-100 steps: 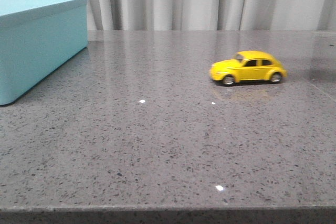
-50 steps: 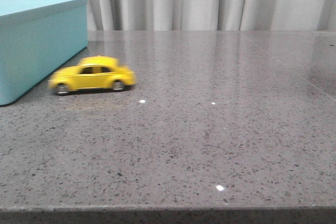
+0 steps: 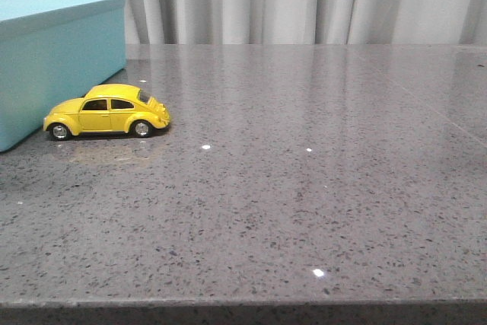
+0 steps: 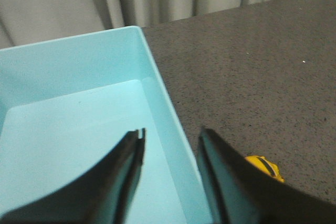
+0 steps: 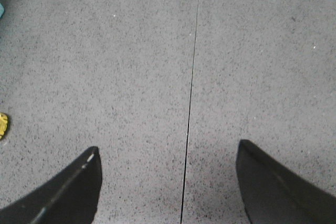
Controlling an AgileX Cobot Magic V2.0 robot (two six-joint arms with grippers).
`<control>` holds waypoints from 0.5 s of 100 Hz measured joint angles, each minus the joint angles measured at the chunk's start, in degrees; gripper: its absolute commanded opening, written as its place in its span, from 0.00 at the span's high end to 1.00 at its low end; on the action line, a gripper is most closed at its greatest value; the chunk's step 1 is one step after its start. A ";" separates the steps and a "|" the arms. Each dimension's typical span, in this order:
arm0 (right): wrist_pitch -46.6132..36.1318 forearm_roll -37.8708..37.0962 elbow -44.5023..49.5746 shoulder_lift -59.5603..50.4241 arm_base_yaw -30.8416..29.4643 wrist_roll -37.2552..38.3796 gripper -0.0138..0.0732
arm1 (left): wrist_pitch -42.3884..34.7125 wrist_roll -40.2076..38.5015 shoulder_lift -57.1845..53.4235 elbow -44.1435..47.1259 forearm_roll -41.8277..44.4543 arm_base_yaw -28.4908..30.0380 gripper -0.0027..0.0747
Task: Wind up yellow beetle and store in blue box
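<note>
stage: small glossy yellow beetle toy car on the speckled grey stone desk, just beside the large matte turquoise blue box, not inside | left gripper above box, jaws apart, empty | right gripper wide apart, empty | left: pick up, store.

A staged test room, likely a lab: bare grey speckled stone desk backed by pale pleated curtains.

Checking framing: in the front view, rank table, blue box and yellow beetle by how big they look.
1. Table, filling most of the picture.
2. Blue box, cut off at the left edge.
3. Yellow beetle, clearly smallest.
</note>
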 measured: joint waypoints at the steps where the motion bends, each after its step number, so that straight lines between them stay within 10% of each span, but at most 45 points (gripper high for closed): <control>1: -0.03 0.00 0.45 -0.26 0.00 0.00 0.22 | 0.13 0.47 0.31 -0.30 0.00 -0.42 0.29; 50: -2.64 1.46 3.95 -2.32 0.00 -0.10 0.22 | 28.68 29.50 26.46 -27.42 0.23 -9.63 0.27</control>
